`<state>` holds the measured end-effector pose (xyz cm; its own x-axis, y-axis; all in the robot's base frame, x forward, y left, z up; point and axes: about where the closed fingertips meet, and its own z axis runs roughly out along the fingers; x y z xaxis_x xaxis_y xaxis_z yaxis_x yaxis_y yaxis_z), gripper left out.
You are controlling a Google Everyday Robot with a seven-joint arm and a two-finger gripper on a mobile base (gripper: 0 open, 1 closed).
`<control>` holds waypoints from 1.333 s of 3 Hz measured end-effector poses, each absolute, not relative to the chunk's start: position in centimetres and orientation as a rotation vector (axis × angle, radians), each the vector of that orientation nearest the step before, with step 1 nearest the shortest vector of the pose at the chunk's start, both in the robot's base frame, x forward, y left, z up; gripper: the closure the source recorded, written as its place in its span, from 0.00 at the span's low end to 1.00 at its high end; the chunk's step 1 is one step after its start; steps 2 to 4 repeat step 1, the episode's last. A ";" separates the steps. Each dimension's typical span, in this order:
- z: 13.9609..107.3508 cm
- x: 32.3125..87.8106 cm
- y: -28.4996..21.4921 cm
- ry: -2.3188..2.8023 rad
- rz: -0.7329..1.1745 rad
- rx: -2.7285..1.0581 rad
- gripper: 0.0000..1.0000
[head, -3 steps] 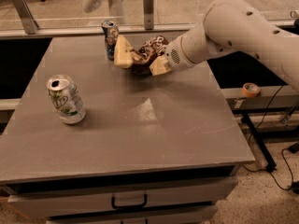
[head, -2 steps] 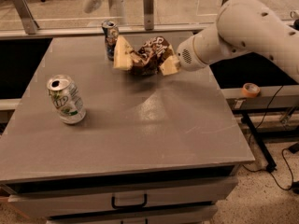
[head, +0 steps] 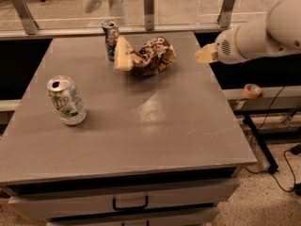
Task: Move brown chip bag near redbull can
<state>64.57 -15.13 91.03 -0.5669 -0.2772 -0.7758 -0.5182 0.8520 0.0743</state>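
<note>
1. Brown chip bag (head: 149, 55) lies crumpled on the table (head: 155, 126), close to the back edge and about midway along it. Its pale yellow end points left.
2. Redbull can (head: 111, 37) stands upright at the back edge, just left of the bag. The bag's pale end sits right against it; actual contact is not resolvable.
3. Gripper (head: 204, 55) hovers right of the bag, toward the back right corner. It is apart from the bag and holds nothing. Whether it is spread or closed is not readable here.
4. White arm (head: 263, 32) runs from the gripper out past the right edge.
5. Green-and-white soda can (head: 66, 100) stands near the left edge, well apart from the bag.
6. Drawer handle (head: 130, 204) sits below the front edge; an orange tape roll (head: 252, 90) lies beyond the right edge.
</note>
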 end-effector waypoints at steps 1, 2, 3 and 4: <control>95.1 63.3 -18.1 2.113 0.319 -0.476 0.82; 95.1 63.3 -18.1 2.113 0.319 -0.476 0.82; 95.1 63.3 -18.1 2.113 0.319 -0.476 0.82; 95.1 63.3 -18.1 2.113 0.319 -0.476 0.82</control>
